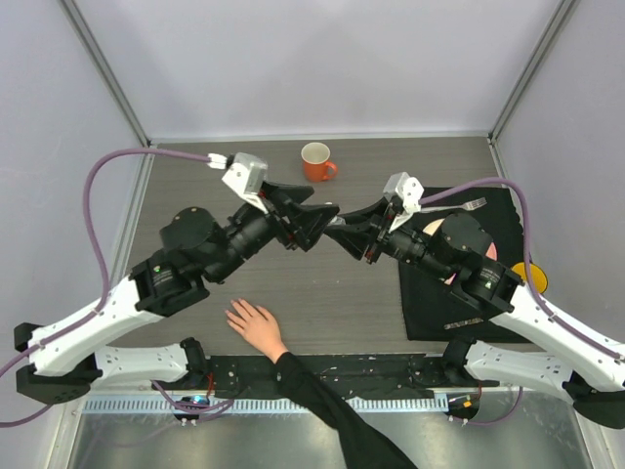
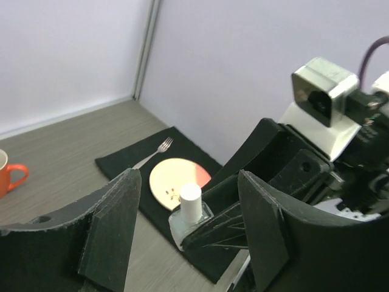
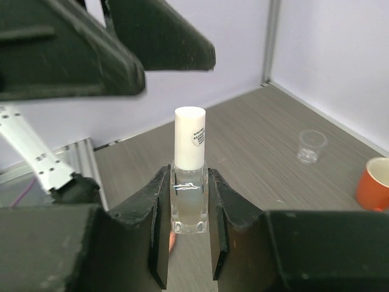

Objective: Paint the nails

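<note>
Nails: tiny, on a living hand lying flat near the table edge; they need a featherlight touch. Bottle: small, probably glass, light and slick, pinched at the body by my right gripper. My left gripper gapes around the white cap without touching it; take the cap by its sides.

Hand near table front edge; mug far centre; plate, fork on mat right.
</note>
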`<action>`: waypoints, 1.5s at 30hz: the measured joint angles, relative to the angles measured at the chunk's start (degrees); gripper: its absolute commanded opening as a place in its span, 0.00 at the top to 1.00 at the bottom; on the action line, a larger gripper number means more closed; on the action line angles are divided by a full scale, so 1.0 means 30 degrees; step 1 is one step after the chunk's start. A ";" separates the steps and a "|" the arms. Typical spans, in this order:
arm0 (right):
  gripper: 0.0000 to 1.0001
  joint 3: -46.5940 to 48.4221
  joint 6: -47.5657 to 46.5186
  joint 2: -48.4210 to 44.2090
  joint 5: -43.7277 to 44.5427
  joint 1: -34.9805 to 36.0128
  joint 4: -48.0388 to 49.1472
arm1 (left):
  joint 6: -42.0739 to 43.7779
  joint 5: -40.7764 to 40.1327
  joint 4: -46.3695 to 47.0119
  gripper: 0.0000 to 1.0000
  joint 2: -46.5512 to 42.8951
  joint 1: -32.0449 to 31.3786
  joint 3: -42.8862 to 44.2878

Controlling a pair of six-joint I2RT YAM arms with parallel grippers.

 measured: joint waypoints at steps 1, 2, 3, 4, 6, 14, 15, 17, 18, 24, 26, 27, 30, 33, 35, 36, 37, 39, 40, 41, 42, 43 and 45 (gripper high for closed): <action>0.99 0.0000 -0.0073 0.0124 0.0466 0.0000 -0.0066 | 0.0022 -0.0153 -0.0080 0.35 0.0342 0.0000 0.0109; 0.99 0.0000 -0.0153 0.0204 0.0882 0.0000 -0.0095 | 0.0036 -0.0291 -0.0153 0.34 0.0758 0.0000 0.0197; 0.99 0.0007 -0.0219 0.0255 0.1129 0.0000 -0.0131 | 0.0051 -0.0379 -0.0262 0.35 0.1122 0.0000 0.0226; 0.99 0.0015 -0.0335 0.0299 0.1537 0.0000 -0.0131 | 0.0051 -0.0408 -0.0474 0.34 0.1450 0.0000 0.0226; 0.99 0.0022 -0.0444 0.0306 0.2011 0.0000 -0.0131 | 0.0058 -0.0481 -0.0714 0.35 0.1778 0.0000 0.0226; 0.99 0.0036 -0.0510 0.0219 0.2900 0.0000 -0.0095 | -0.0073 -0.0648 -0.1042 0.64 0.1953 0.0000 0.0444; 0.99 0.0036 -0.0510 0.0160 0.2900 0.0000 -0.0080 | -0.0124 -0.0612 -0.1100 0.73 0.1996 0.0000 0.0532; 0.99 0.0036 -0.0488 0.0015 0.2820 0.0000 -0.0080 | -0.0153 -0.0321 -0.1282 0.88 0.2200 0.0000 0.0787; 0.99 0.0036 -0.0481 -0.0109 0.2725 0.0000 -0.0095 | -0.0211 0.0015 -0.1399 1.00 0.2339 0.0007 0.0976; 0.99 0.0000 -0.0080 -0.1596 0.1166 -0.0124 -0.0342 | 0.0255 0.4685 -0.1749 1.00 0.2863 0.0299 0.2368; 0.99 0.0000 0.0313 -0.2076 -0.0357 -0.0168 -0.0379 | 0.0423 0.7293 -0.1676 1.00 0.2929 0.0437 0.2754; 0.99 0.0000 0.0678 -0.2448 -0.1523 -0.0189 -0.0306 | 0.0466 0.8888 -0.1508 1.00 0.2980 0.0503 0.2885; 0.99 -0.0350 0.2885 -0.2965 -0.5646 -0.0175 0.1508 | 0.0321 1.3333 -0.0750 1.00 0.2776 0.0481 0.2965; 0.99 -0.1545 0.6186 -0.2725 -0.9449 -0.0124 0.5282 | -0.0080 1.6560 -0.0168 1.00 0.2470 0.0270 0.2769; 0.99 -0.2331 0.7774 -0.2477 -1.1038 -0.0087 0.7096 | -0.0160 1.7690 -0.0131 1.00 0.2229 0.0182 0.2361; 0.99 -0.2586 0.8211 -0.2426 -1.1468 -0.0066 0.7526 | -0.0182 1.7952 -0.0153 1.00 0.2135 0.0168 0.2193; 0.99 -0.2776 0.8546 -0.2397 -1.1810 -0.0051 0.7730 | -0.0211 1.8229 -0.0211 1.00 0.1996 0.0160 0.2025; 0.99 -0.2834 0.8612 -0.2419 -1.2167 -0.0051 0.7701 | -0.0262 1.8367 -0.0168 0.99 0.1821 0.0160 0.1880; 0.99 -0.2827 0.8546 -0.2455 -1.2109 -0.0051 0.7526 | -0.0255 1.8265 -0.0197 0.91 0.1778 0.0138 0.1843; 0.99 -0.2820 0.8335 -0.2492 -1.2007 -0.0051 0.7351 | -0.0226 1.8083 -0.0262 0.80 0.1698 0.0124 0.1814; 0.99 -0.2739 0.7883 -0.2528 -1.1774 -0.0051 0.6921 | -0.0066 1.7784 -0.0474 0.58 0.1596 0.0124 0.1778; 0.99 -0.2637 0.7482 -0.2535 -1.1431 -0.0051 0.6462 | 0.0051 1.7231 -0.0663 0.49 0.1457 0.0124 0.1734; 0.99 -0.2091 0.6390 -0.2514 -1.0156 -0.0007 0.5020 | 0.0379 1.5795 -0.1151 0.36 0.1158 0.0109 0.1661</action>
